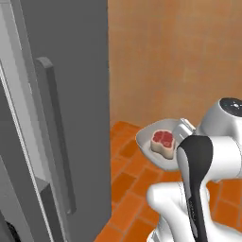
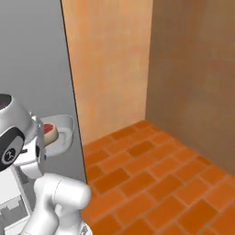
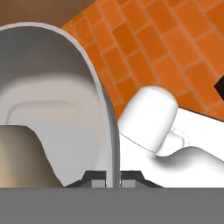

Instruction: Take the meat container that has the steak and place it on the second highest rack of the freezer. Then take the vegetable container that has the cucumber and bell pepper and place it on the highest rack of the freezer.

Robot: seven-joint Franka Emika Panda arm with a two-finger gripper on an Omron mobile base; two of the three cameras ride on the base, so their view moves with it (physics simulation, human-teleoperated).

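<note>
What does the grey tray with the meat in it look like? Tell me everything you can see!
The meat container is a shallow, pale grey tray with rounded corners and a raised rim, smooth like plastic. It is held up in the air above the orange brick floor, beside the tall grey freezer, not resting on anything. The gripper is shut on its rim, one finger on each side of the wall. Inside lies the steak, pink-red with a pale tan edge.
</note>
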